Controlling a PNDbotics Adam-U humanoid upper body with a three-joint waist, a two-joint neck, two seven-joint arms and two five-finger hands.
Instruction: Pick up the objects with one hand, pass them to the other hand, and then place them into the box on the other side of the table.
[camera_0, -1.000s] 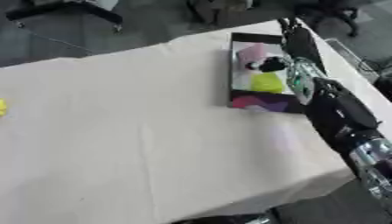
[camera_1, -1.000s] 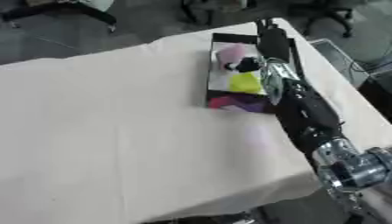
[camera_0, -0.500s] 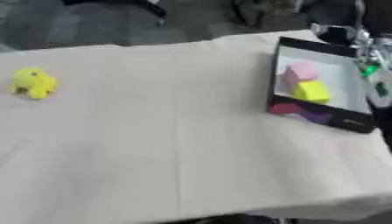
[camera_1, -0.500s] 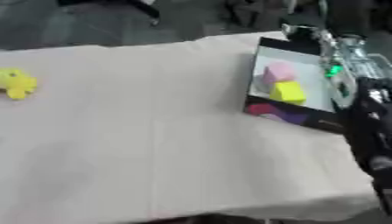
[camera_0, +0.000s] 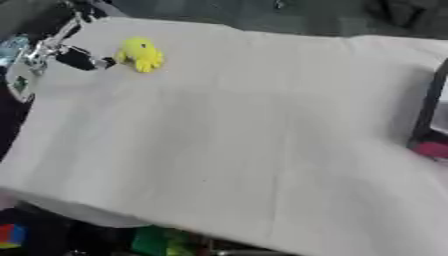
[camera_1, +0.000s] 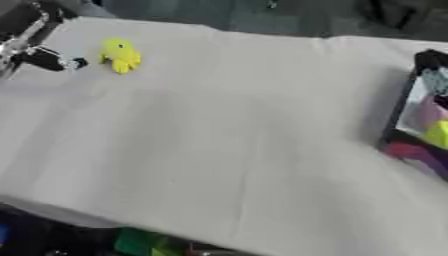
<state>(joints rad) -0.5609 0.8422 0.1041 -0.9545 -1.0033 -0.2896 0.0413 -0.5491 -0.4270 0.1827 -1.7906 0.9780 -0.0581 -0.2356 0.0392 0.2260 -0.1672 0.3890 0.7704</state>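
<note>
1. Your left robot hand (camera_0: 61, 50) comes in at the upper left corner, over the far left part of the bench (camera_0: 245, 130).
2. One of its dark fingers (camera_0: 83, 60) reaches out toward the yellow toy (camera_0: 141, 54), its tip just beside the toy. The picture is blurred, so you cannot tell whether it touches, but this robot hand is mostly spread.
3. The yellow toy sits on the white cloth near the far left corner of the bench, with small legs hanging at its lower side.
4. The box (camera_1: 418, 125) lies at the right edge of the bench, well apart from the toy. It has a dark rim.
5. Inside the box you can see coloured things: a pink one (camera_1: 426, 111) and a yellow-green one (camera_1: 438, 134).
6. Your right robot hand shows only in part, over the box at the right edge of the right eye view.
</note>
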